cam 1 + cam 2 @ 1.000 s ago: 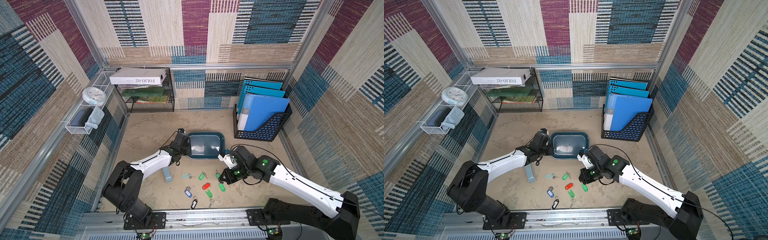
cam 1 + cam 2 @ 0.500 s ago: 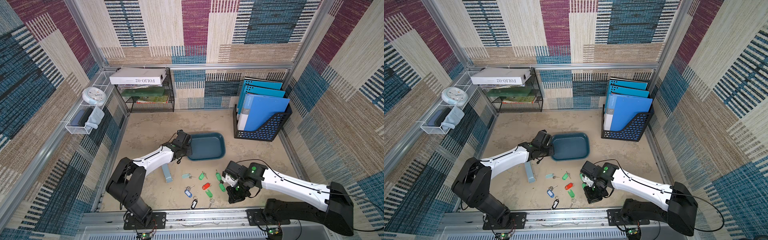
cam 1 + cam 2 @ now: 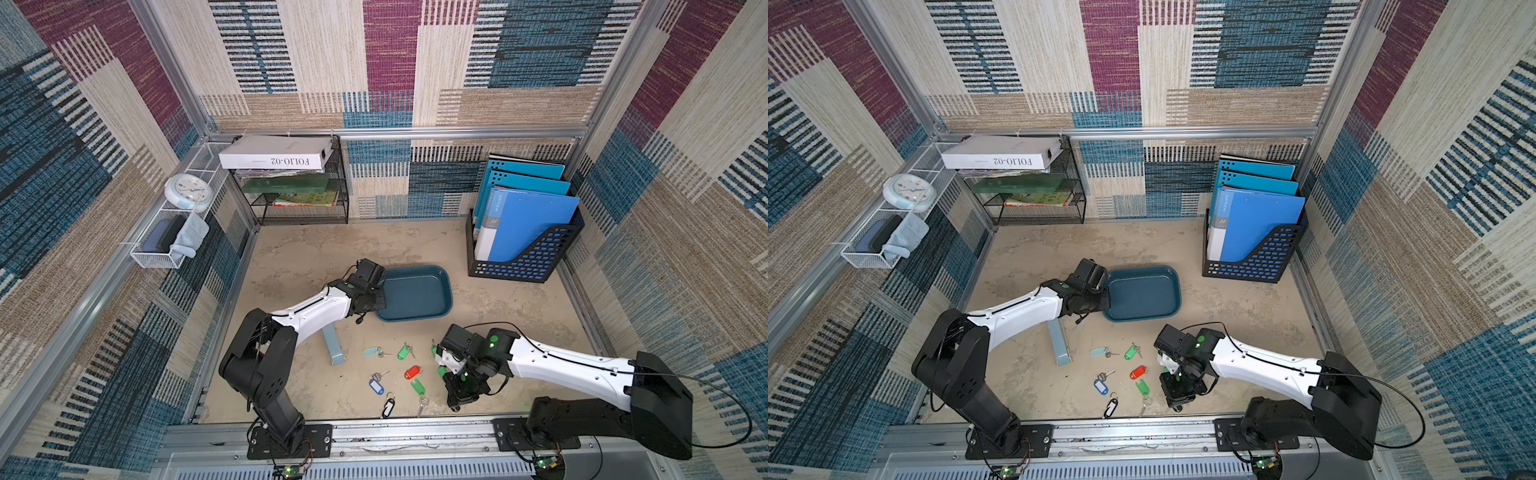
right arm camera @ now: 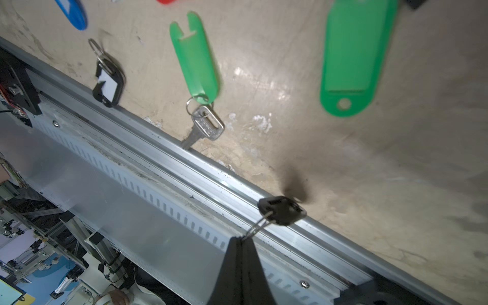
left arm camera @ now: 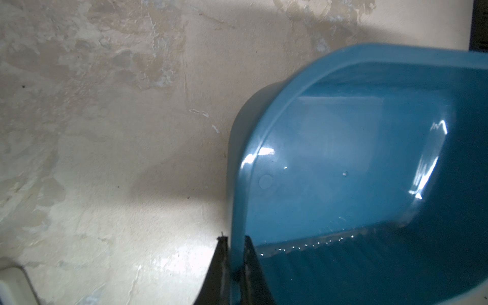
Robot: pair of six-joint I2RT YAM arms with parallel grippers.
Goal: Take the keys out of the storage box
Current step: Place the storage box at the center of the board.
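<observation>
The right claw [image 4: 239, 239] has swung from the storage box [image 3: 415, 293] down to the front rail [image 4: 184, 169], pinching the ring of a black-headed key [image 4: 281, 211]; the left claw [image 5: 235, 241] still grips the box's rim; the box looks empty, so the task seems nearly done; the other keys [image 3: 412, 371] lie scattered on the mottled beige table [image 3: 316, 253], between patchwork fabric walls.

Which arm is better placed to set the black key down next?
Right. The right arm has its jaws pinched on the ring of the black key, hanging low by the other keys. The left arm has its jaws clamped on the box rim.
</observation>
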